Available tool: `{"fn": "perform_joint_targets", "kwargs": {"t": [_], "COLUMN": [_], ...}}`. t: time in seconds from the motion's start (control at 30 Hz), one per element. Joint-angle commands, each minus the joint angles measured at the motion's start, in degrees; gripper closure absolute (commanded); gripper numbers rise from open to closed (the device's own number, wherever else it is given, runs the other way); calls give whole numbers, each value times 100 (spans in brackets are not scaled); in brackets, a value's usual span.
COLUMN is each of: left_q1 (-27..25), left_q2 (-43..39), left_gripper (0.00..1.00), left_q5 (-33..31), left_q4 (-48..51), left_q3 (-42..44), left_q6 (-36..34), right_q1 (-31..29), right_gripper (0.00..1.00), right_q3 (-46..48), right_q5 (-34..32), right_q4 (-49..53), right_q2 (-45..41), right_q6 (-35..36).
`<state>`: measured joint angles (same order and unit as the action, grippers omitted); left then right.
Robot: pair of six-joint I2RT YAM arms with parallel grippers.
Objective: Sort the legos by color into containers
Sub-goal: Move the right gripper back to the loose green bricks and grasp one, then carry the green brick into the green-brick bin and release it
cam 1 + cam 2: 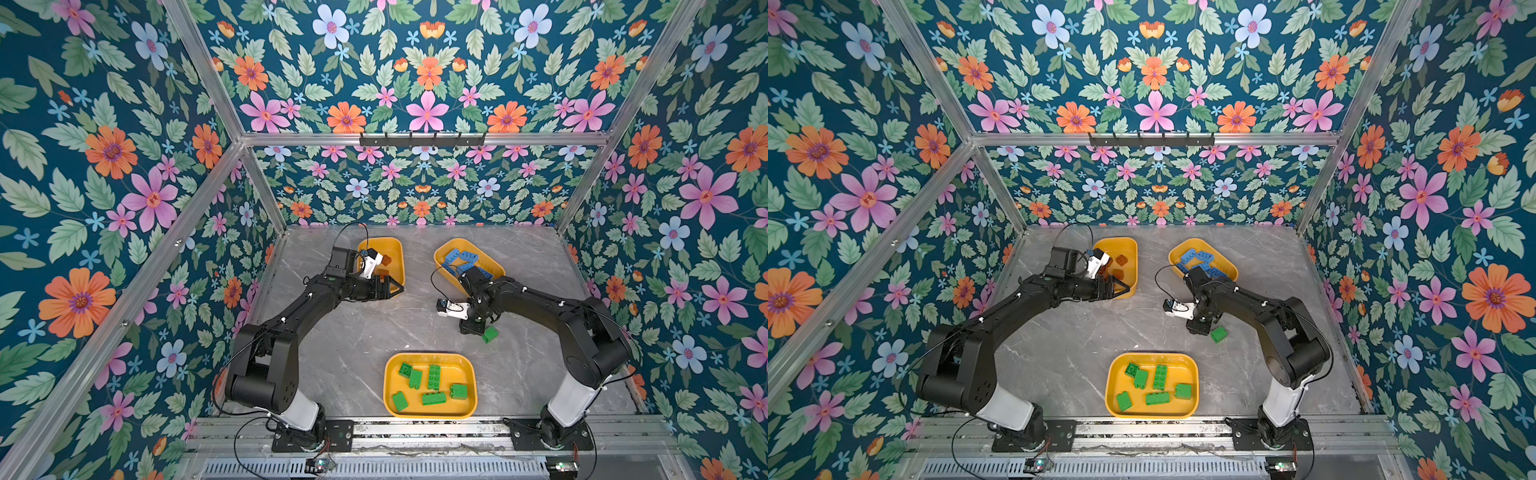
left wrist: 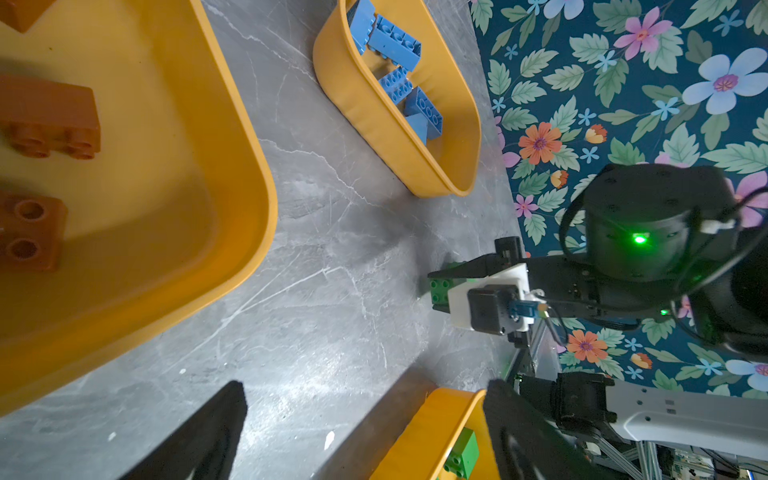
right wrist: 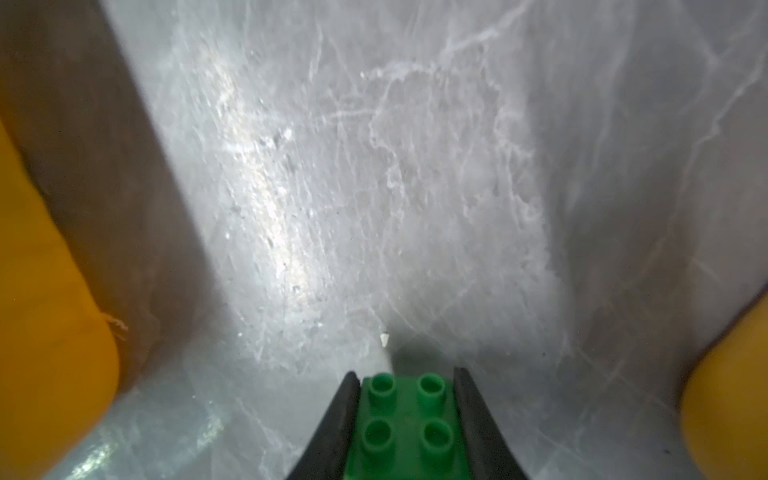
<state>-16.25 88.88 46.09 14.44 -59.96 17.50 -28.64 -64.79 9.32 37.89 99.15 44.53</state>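
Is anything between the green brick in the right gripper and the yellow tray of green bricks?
Nothing visible does. The right gripper is shut on the small green studded plastic brick; only bare grey marble tabletop lies between it and the shallow yellow plastic tray of green bricks.

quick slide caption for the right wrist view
Right claw shut on a green lego brick against the grey marble table, yellow tray edges flanking

My right gripper clamps a green brick, wrist bent downward; my left gripper hovers, jaws spread, well apart from it.
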Motion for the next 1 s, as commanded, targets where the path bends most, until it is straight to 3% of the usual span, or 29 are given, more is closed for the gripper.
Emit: {"fn": "perform_joint_targets", "kwargs": {"t": [0.0, 0.2, 0.47, 0.8, 0.97], "left_q1": [10, 15, 12, 16, 12], "left_q2": [-16, -56, -113, -151, -159], "left_gripper": [8, 8, 8, 8, 8], "left_q5": [-30, -57, -99, -95, -87], "left_q4": [96, 105, 152, 200, 225], "left_q3": [-61, -50, -94, -84, -94], "left_q6": [-125, -118, -106, -112, -106], "right_q1": [-7, -272, -1501, -2504, -2674], "right_gripper": [83, 82, 81, 78, 66], "right_q3": [-77, 40, 575, 1123, 1127], "right_q5": [283, 731, 1013, 975, 826], "right_q4": [336, 733, 743, -14, -54], "right_q2": [-296, -1386, -2396, -2033, -1679], "right_q6": [-378, -644, -1234, -1837, -1826]}}
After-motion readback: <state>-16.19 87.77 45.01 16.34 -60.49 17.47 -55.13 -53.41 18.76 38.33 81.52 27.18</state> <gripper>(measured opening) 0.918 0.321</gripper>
